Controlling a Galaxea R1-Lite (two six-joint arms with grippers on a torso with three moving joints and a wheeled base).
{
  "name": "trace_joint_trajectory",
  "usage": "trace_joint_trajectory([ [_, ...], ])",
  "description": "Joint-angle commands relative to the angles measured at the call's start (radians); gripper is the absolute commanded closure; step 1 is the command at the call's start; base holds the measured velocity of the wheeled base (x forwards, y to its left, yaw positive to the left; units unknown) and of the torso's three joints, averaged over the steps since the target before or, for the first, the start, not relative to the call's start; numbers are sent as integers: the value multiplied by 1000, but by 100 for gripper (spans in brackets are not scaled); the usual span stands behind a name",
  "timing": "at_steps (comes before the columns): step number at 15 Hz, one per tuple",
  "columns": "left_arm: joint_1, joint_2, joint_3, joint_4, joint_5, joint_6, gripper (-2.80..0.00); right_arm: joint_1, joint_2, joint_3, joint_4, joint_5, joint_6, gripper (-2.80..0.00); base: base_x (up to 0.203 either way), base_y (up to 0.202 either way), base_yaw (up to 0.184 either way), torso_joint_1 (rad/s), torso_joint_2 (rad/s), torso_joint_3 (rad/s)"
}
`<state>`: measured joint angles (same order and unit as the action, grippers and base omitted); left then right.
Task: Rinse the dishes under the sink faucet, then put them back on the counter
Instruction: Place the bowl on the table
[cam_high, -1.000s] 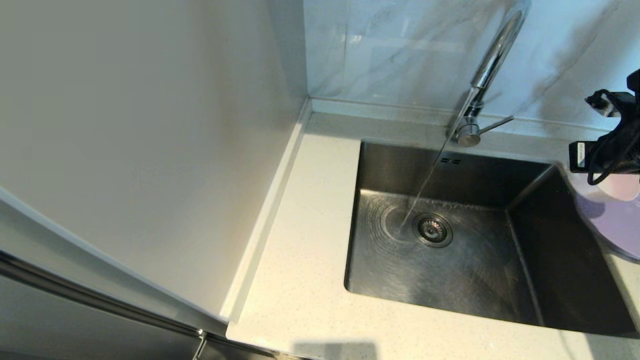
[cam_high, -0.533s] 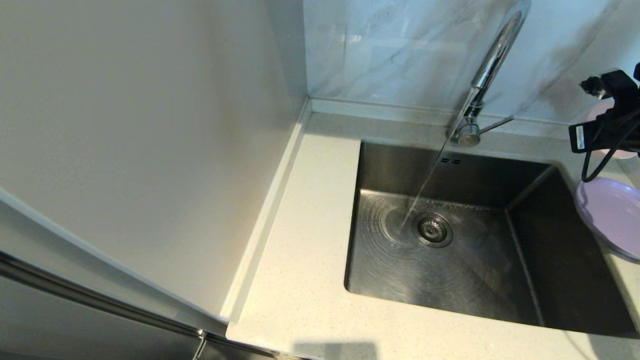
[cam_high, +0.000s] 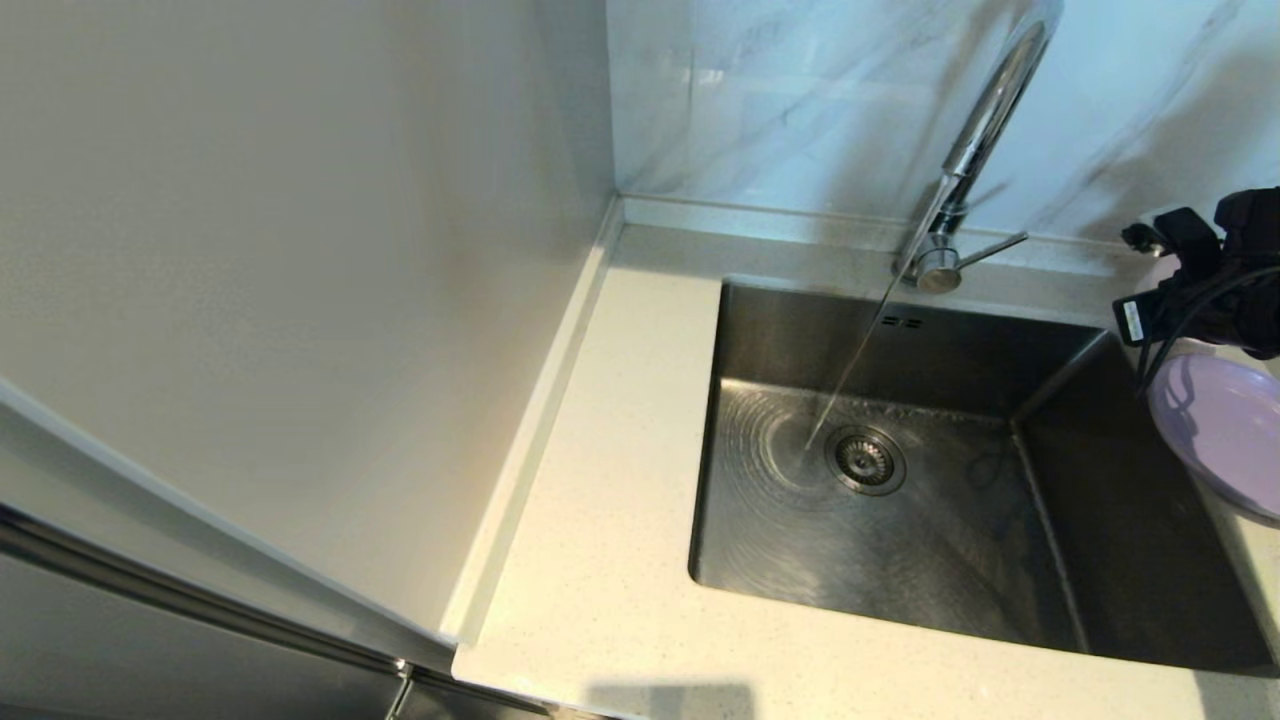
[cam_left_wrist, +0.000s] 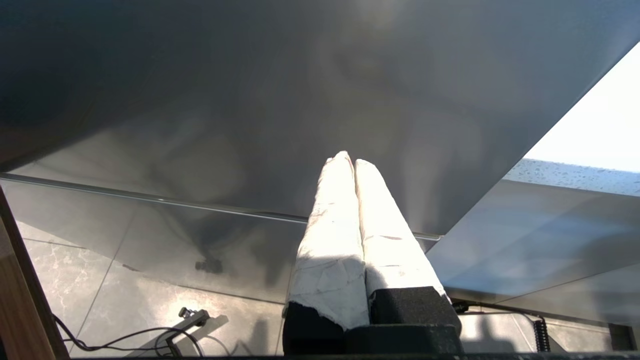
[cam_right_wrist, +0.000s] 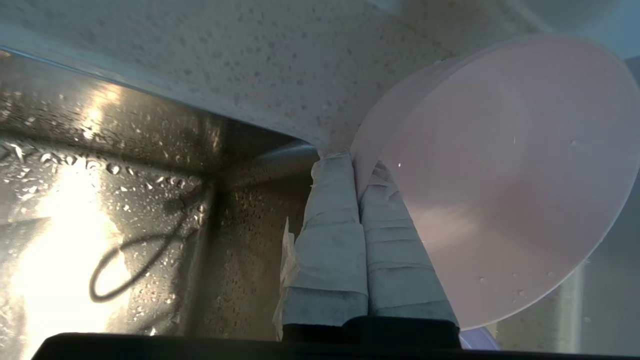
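Rightmost, the right tool (cam_right_wrist: 357, 165) is clenched on the rim of the pink bowl (cam_right_wrist: 505, 175), one finger inside and one outside the wall, with the bowl tipped on edge above the speckled table (cam_right_wrist: 260, 55) at the far right corner of the sink (cam_high: 900, 540). Just below and beside this tool, the purple plate (cam_high: 1225, 425) lies flat on the table, overhanging the sink's right edge. Well to the tool's left, the faucet (cam_high: 975, 140) runs a thin stream into the basin beside the drain strainer (cam_high: 866, 459); droplets cover the steel wall nearest the tool. Separately, the left tool (cam_left_wrist: 352, 162) hangs parked with its wrapped fingers pressed together, holding nothing, before a dark cabinet front (cam_left_wrist: 250, 100).
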<state>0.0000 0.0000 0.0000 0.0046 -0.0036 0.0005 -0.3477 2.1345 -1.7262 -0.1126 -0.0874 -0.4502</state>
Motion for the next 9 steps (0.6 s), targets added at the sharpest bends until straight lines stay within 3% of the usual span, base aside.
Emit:
trace_joint_trajectory([
  [1,0,0,0,0,1,0,0,-4,44,-21,-2,0,-7,0,0,0,0,0,0,0],
  [6,0,0,0,0,1,0,0,-2,44,-27,-6,0,-30,0,0,0,0,0,0,0],
  [7,0,0,0,0,0,0,0,-2,44,-32,-6,2,-27,-280,0,0,0,0,0,0],
  [9,0,0,0,0,1,0,0,-3,44,-33,-18,2,-24,-280,0,0,0,0,0,0],
])
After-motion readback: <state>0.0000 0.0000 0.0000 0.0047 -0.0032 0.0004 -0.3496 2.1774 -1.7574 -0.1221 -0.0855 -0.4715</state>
